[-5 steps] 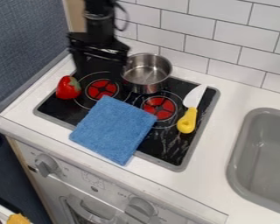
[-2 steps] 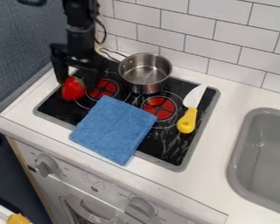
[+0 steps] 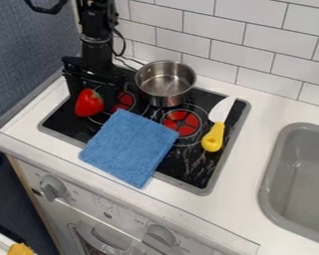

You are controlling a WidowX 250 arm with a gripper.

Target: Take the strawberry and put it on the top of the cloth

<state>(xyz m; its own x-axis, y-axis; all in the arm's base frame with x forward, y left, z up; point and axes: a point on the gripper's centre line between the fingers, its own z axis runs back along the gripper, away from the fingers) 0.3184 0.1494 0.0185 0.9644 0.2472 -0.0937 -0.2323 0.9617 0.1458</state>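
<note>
Strawberry [image 3: 89,103] is between the fingers of my tool [image 3: 93,101], which I hold wide, at the stovetop's [image 3: 192,172] left side, near the blue cloth [image 3: 129,147].

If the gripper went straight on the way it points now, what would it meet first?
Aimed down, the gripper would probably meet the black stovetop first; the strawberry is right at its tip, perhaps held, though depth is unclear.

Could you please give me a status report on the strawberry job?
Gripper at strawberry, grip unconfirmed. Strawberry not yet on blue cloth. Saucepan and knife both off the strawberry-to-cloth line.
</note>
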